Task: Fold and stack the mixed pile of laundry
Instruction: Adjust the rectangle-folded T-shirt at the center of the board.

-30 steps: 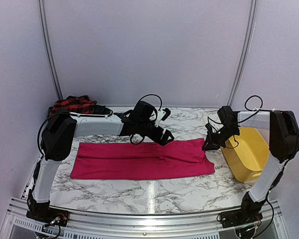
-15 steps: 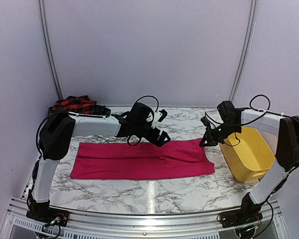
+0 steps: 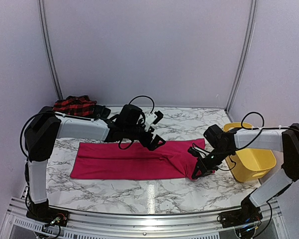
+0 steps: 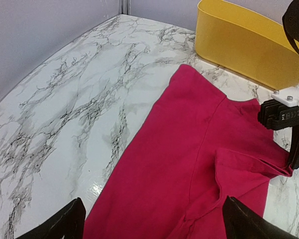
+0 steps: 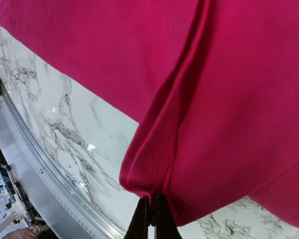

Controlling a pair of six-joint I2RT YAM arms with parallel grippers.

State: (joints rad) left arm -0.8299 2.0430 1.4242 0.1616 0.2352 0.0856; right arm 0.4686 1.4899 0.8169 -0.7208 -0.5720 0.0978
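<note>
A magenta-pink garment [image 3: 129, 160] lies spread flat across the marble table [image 3: 154, 194]. My right gripper [image 3: 195, 174] is shut on a fold of its right end, low near the table's front. The right wrist view shows the cloth [image 5: 214, 74] bunched at a seam between the closed fingertips of the right gripper [image 5: 151, 209]. My left gripper [image 3: 156, 142] hovers open over the garment's far edge. In its wrist view the cloth [image 4: 189, 149] shows in the gap between the left gripper's open fingers. A red-and-black checked garment [image 3: 74, 104] sits crumpled at the back left corner.
A yellow plastic tub [image 3: 253, 162] stands on the right side of the table, close to the right arm, and shows as the tub [image 4: 249, 45] in the left wrist view. A metal rail [image 3: 139, 219] runs along the near table edge.
The right gripper closed on the garment's far right corner and carried it toward the front, doubling the right end over. The left gripper drifted slightly left and stayed open.
</note>
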